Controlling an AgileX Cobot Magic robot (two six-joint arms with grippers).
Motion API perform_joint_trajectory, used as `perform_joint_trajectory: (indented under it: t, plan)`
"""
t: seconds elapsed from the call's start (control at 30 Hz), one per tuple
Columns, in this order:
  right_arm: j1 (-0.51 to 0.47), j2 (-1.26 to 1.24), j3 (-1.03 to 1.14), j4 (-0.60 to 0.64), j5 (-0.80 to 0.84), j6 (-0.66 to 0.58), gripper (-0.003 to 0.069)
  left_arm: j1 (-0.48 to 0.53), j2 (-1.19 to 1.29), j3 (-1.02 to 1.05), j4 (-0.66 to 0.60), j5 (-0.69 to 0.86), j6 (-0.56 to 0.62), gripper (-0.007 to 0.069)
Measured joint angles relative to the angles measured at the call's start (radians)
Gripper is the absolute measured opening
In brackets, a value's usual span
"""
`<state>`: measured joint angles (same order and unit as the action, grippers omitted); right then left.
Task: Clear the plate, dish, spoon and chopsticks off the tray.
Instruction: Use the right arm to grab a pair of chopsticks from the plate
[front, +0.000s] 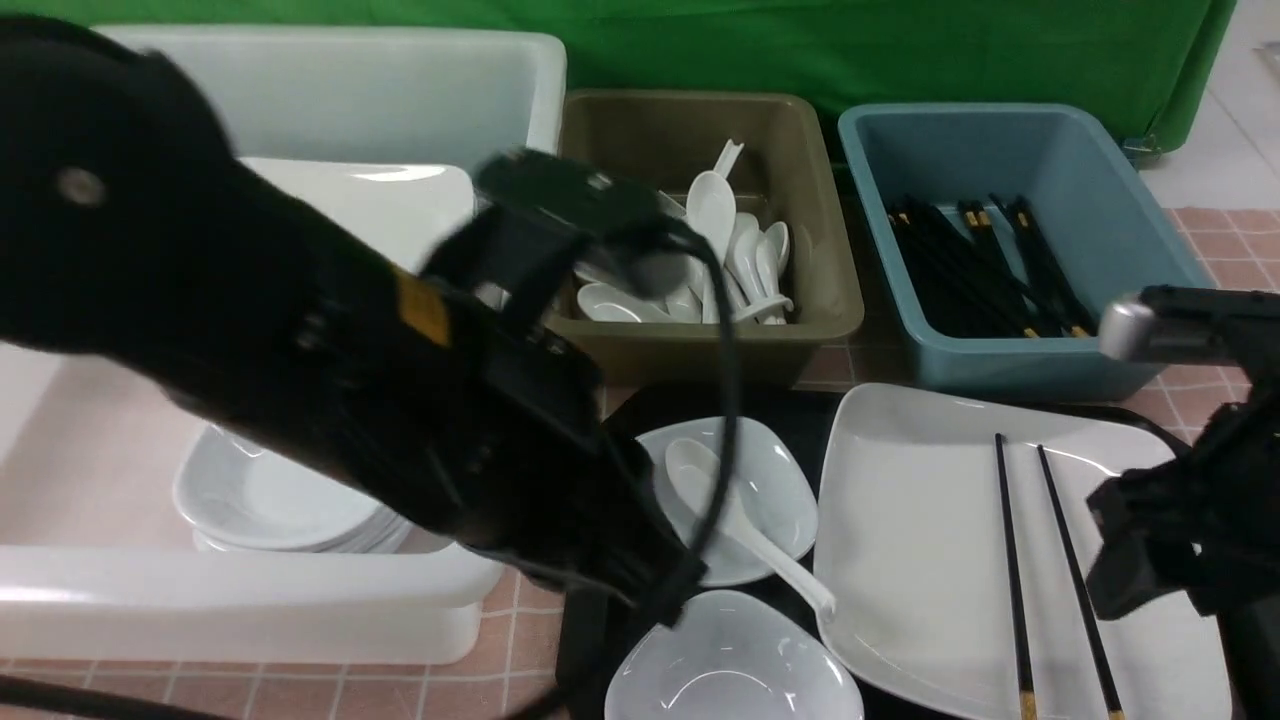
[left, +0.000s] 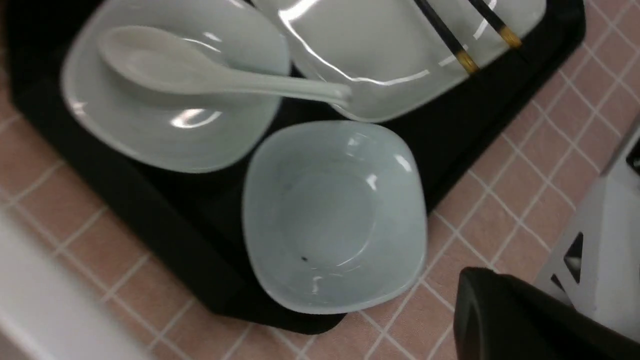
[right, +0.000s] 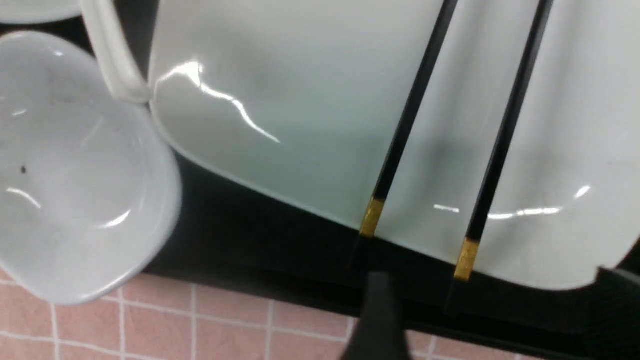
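On the black tray (front: 810, 410) a shallow white dish (front: 770, 490) carries the white spoon (front: 700, 480), whose handle reaches the plate's rim. A deeper white dish (front: 730, 670) sits at the tray's near edge. The large square plate (front: 920, 540) holds the two black chopsticks (front: 1010, 560), gold bands toward me. My left gripper (left: 480, 310) is shut and empty, hovering over the tiles beside the deeper dish (left: 335, 215). My right gripper (right: 495, 300) stands open at the plate's near edge (right: 525, 260), with one chopstick's gold-banded end (right: 465, 257) just beyond the gap between its fingers.
Behind the tray are an olive bin (front: 700, 350) of white spoons and a blue bin (front: 1010, 375) of black chopsticks. A white bin (front: 250, 610) at the left holds stacked white dishes. My left arm (front: 400, 380) crosses in front of it. Pink tiles (front: 500, 640) cover the table.
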<state>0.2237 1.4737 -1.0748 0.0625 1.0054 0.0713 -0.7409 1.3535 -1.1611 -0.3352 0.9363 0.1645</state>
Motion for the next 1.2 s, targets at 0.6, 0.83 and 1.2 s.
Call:
perform_joint_trajectory:
  t: [0.6,0.83,1.2]
  plan:
    - [0.0,0.372,-0.025,-0.035,-0.167,0.09,0.0631,-0.094,0.154,-0.06,0.026,-0.182,0.008,-0.0009]
    - [0.0,0.391,-0.033,-0.044,-0.165,0.093,0.0345,-0.094,0.154,-0.06,0.041,-0.185,0.009,-0.0003]
    - [0.002,0.352,-0.052,-0.03,0.002,-0.03,0.0169,-0.09,0.154,-0.065,0.051,-0.206,-0.006,-0.0003]
